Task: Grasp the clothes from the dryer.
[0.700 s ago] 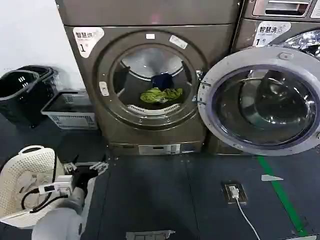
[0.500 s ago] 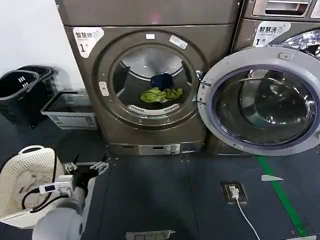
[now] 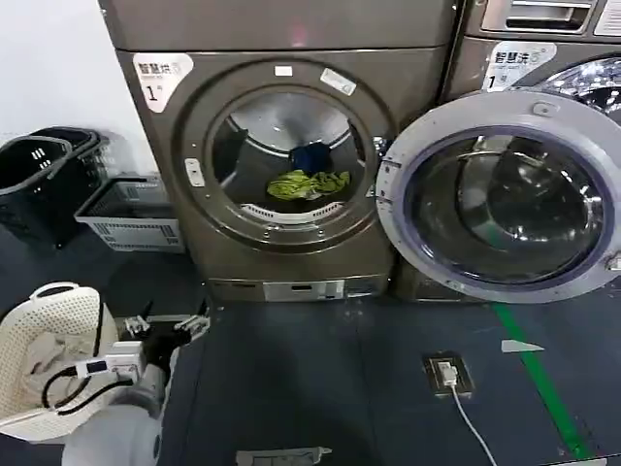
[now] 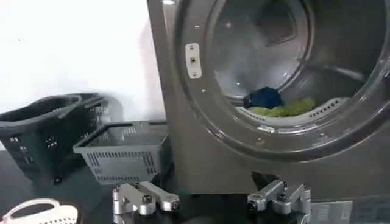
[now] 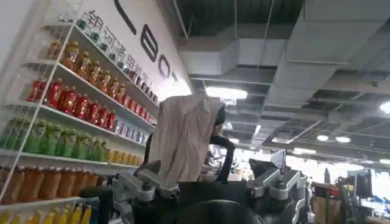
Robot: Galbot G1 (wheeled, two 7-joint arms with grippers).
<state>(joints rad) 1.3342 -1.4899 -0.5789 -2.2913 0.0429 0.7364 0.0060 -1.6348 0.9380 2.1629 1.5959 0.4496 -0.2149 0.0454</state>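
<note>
We see the clothes (image 3: 309,178) lying low in the drum of the dryer (image 3: 281,155), in the upper centre of the head view: a yellow-green piece spread along the drum's front lip, with a dark blue piece just behind and above it, touching it. In the left wrist view the same bundle (image 4: 277,105) sits inside the round mouth at the right of the frame, blue on the left, green trailing to the right.

The clothes are well apart from any fingers. The left gripper (image 3: 165,323) hovers in the lower left of the head view, low over the dark floor in front of the machine, its two fingers spread wide with nothing between them. In its own wrist view the fingertips (image 4: 159,198) show at the bottom edge, parted, with the dryer's front panel above them and the bundle higher up and to the right.

The dryer's round glass door (image 3: 500,199) stands swung open at the right of the head view.

The right gripper (image 5: 210,189) shows in its wrist view with fingers parted, empty, a pale cloth (image 5: 183,137) hanging behind it.

At the left edge of the head view stand a white basket (image 3: 44,335), a grey crate (image 3: 131,214) and a black basket (image 3: 44,180).
</note>
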